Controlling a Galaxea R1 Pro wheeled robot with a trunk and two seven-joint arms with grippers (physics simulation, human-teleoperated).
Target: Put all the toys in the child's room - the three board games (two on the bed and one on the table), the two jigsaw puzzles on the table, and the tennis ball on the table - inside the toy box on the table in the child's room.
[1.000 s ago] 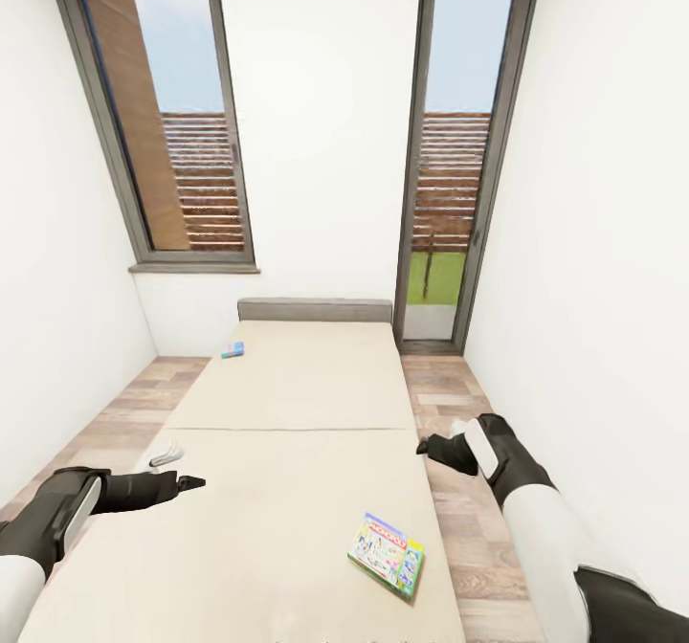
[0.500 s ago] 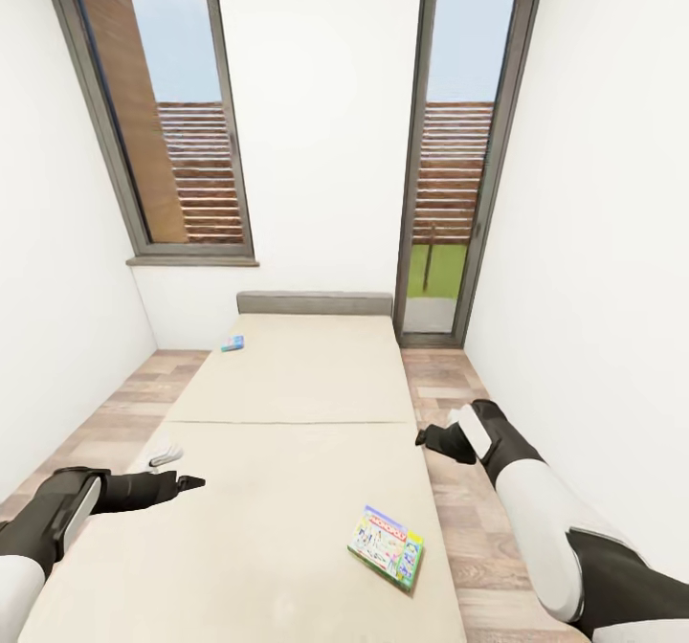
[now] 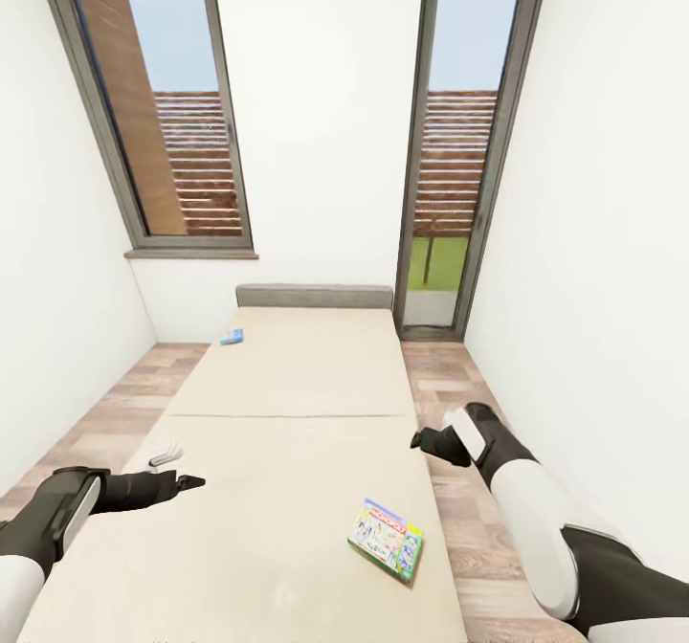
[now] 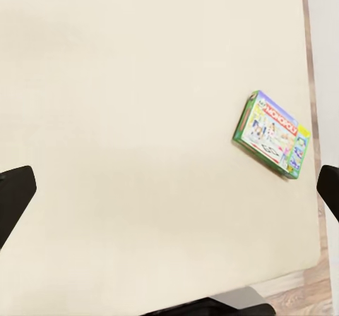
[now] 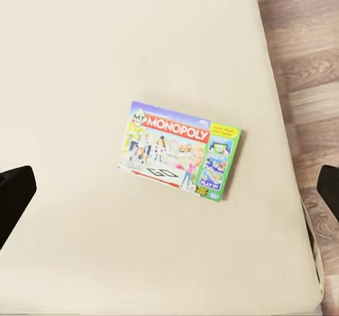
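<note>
A green-edged board game [image 3: 386, 538] lettered MONOPOLY lies flat near the right edge of the bed [image 3: 287, 385], at its near end. It also shows in the left wrist view as the same board game [image 4: 272, 134] and in the right wrist view [image 5: 182, 150]. A small blue board game [image 3: 232, 337] lies far off by the grey headboard, on the left side. My left gripper [image 3: 187, 480] hovers open over the mattress's left part. My right gripper [image 3: 421, 440] hangs open above the bed's right edge, beyond the green-edged box. Both hold nothing.
White walls close in on both sides, with narrow strips of wooden floor [image 3: 450, 385] along each side of the bed. A tall window [image 3: 163, 117] and a glass door [image 3: 459, 145] stand in the far wall behind the headboard [image 3: 314, 296].
The head camera has tilted down a little, shifting the whole picture. My right arm has drawn slightly inward toward the bed's edge. The left arm and both boxes stay put.
</note>
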